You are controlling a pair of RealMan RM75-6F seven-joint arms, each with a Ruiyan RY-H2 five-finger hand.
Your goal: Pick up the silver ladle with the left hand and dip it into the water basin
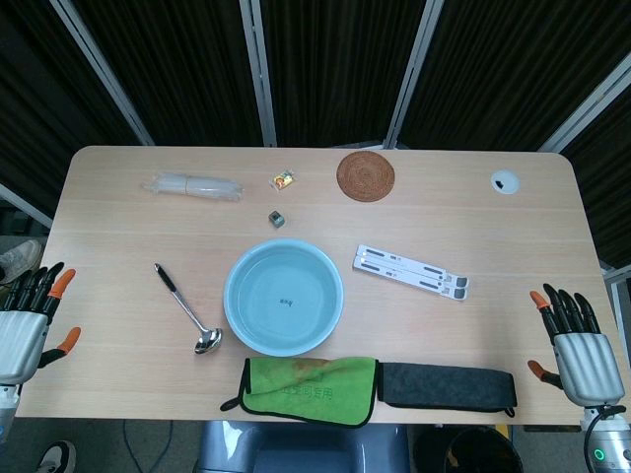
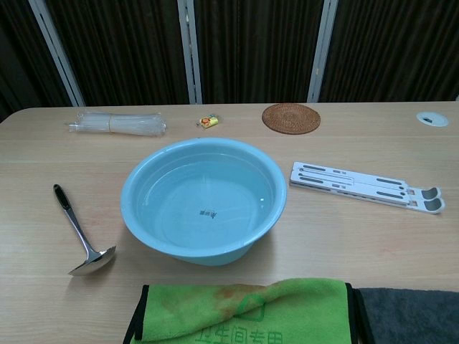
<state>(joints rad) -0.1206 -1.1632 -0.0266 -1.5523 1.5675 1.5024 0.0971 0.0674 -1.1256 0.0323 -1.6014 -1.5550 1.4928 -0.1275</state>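
Observation:
The silver ladle [image 1: 187,309] [image 2: 79,232] with a black grip lies flat on the table, left of the light blue water basin [image 1: 284,296] [image 2: 203,197]; its bowl points toward the front edge. The basin holds clear water. My left hand [image 1: 30,320] hovers at the table's left edge, fingers apart and holding nothing, well left of the ladle. At the table's right edge my right hand [image 1: 574,345] is likewise spread and holds nothing. Neither hand shows in the chest view.
A green cloth [image 1: 308,387] and a dark grey cloth [image 1: 449,385] lie along the front edge. A white folding stand [image 1: 410,271] sits right of the basin. At the back are a plastic bundle [image 1: 192,184], a small packet [image 1: 284,180], a woven coaster [image 1: 366,174] and a small metal cube [image 1: 278,219].

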